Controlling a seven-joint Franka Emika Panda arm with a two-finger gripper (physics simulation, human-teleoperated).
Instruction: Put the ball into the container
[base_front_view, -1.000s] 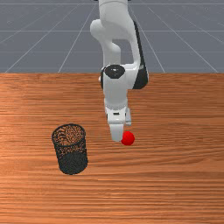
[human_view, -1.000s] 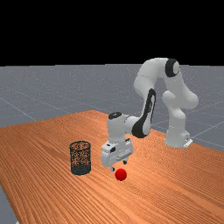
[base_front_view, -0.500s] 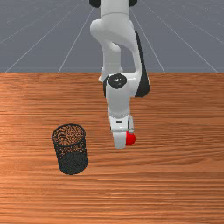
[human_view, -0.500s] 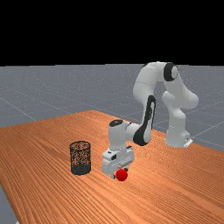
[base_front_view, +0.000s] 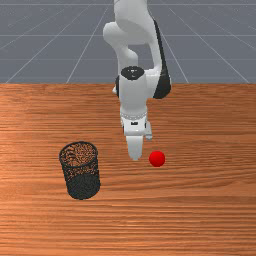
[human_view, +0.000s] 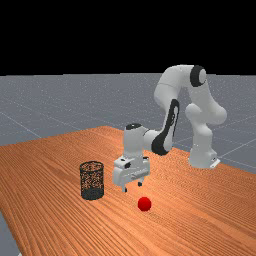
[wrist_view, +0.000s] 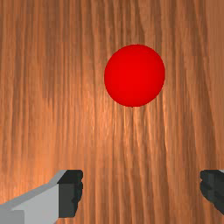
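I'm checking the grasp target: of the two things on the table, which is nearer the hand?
The red ball; the dark mesh container stands farther from the hand.

I see a round, red ball (base_front_view: 157, 159) on the tabletop (base_front_view: 200, 215). The black, holey basket (base_front_view: 82, 186) stands up straight, open on top, well apart from it, toward the front view's left.

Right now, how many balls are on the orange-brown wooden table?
1. The small red ball is on the table, to the front view's right of the open jaws and the black wire-mesh cylindrical container.
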